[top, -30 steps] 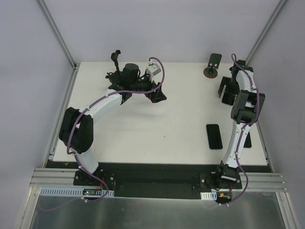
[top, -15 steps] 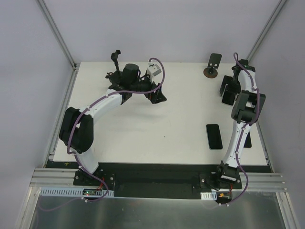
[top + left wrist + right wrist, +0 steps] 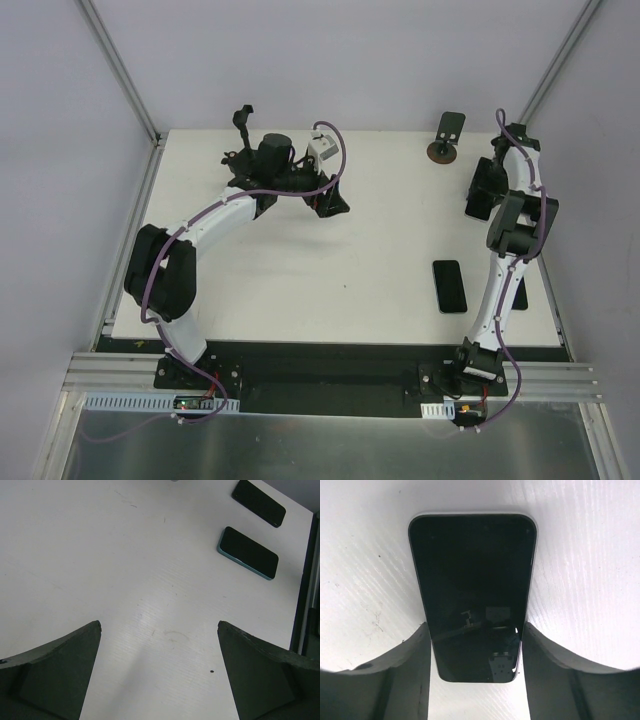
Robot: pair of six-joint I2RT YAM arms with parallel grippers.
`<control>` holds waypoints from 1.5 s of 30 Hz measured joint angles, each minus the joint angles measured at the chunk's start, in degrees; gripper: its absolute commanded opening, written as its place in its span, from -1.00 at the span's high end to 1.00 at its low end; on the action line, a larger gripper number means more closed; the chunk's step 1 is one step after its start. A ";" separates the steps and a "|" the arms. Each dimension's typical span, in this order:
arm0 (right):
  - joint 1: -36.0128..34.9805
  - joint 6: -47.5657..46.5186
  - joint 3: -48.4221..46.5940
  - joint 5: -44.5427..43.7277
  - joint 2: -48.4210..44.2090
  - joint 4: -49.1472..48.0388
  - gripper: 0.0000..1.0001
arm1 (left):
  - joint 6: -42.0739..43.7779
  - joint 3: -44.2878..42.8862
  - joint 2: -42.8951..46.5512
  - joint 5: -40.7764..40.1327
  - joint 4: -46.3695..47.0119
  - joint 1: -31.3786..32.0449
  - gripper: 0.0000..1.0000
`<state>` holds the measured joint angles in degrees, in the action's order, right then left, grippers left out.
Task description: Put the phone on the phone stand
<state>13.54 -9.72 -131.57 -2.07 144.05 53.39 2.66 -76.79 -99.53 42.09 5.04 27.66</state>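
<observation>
Closing in since a moment earlier, the right gripper (image 3: 475, 627) had narrowed its fingers onto the long edges of the phone (image 3: 472, 595). It lay flat on the table (image 3: 350, 250), just right of the phone stand (image 3: 447, 135). Well left of the stand, the left gripper (image 3: 159, 623) gaped wide. A second phone (image 3: 449, 286) lay nearer.

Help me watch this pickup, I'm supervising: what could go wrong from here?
1. The right gripper grasps the black-screened phone with a pale rim by its long edges near one end, flat on the white table. On lifting, the long free end might sag or slip.
2. The small black phone stand on a round brown base looks light, so a tilted phone could knock it over.
</observation>
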 measured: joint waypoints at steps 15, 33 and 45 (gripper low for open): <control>0.13 1.14 20.20 4.15 -10.80 -18.03 0.99 | -0.02 -0.68 -0.90 1.05 -0.07 0.00 -0.98; -3.23 3.96 46.62 8.11 -24.22 -56.94 0.99 | -0.26 -2.60 -2.71 1.20 -0.26 0.00 -0.98; -8.52 2.75 46.66 3.41 -24.70 -75.82 0.99 | -1.03 -3.02 -3.26 1.14 0.24 0.00 -0.98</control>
<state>5.02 -6.96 -84.90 1.34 119.35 -22.44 1.63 -79.81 -102.78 43.22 5.28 27.66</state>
